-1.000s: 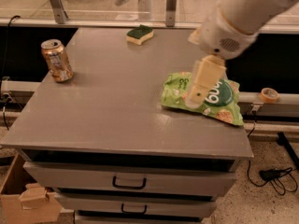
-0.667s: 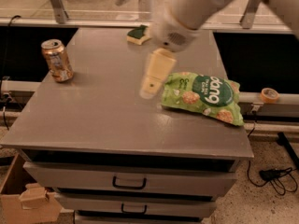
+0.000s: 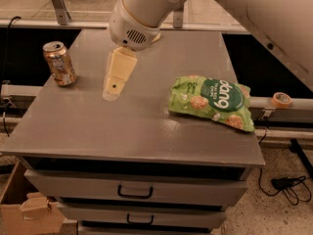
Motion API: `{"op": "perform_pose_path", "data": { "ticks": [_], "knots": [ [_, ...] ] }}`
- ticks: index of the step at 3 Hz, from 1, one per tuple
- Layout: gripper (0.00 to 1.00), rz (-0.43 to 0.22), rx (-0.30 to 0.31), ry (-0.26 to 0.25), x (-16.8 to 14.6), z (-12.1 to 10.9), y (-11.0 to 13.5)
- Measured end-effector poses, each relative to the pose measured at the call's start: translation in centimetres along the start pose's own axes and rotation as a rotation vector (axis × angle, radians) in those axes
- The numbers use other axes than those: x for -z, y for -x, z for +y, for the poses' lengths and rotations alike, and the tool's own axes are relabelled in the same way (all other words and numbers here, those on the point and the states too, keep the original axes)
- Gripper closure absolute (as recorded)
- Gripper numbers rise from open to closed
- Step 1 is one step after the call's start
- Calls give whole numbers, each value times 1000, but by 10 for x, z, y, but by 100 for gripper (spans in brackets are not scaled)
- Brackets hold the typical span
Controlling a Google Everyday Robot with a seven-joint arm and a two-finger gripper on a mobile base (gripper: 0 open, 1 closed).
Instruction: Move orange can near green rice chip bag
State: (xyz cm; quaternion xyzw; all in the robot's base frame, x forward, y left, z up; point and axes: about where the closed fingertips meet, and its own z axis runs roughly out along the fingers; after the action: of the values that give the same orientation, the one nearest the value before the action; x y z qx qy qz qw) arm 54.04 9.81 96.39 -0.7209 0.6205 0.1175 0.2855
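Grey cabinet top [image 3: 142, 136]: orange can [image 3: 59, 63] stands left; green rice chip bag [image 3: 211, 102], white lettering upside-down, lies right; gripper [image 3: 112, 92] hovers between, empty, whether open or closed cannot be told.

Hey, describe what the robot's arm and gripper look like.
The arm is a smooth white rounded shell with a dark slotted vent near the wrist. The gripper, over the grey table, is pale cream, tapered, with one small dark dot.

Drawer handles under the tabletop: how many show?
2. The upper drawer handle sits mid-front of the top drawer; the lower drawer handle just beneath it. More may lie below the frame. The hand hangs between the orange can and green rice chip bag.
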Motion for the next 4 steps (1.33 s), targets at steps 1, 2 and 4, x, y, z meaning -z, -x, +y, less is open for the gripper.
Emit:
{"op": "perform_pose_path", "data": {
  "ticks": [1, 2, 4],
  "knots": [
    [0, -36, -13, -29, -16, -9, 0],
    [0, -135, -11, -77, -54, -44, 8],
    [0, -361, -34, -150, -135, -121, 37]
  ]
}}
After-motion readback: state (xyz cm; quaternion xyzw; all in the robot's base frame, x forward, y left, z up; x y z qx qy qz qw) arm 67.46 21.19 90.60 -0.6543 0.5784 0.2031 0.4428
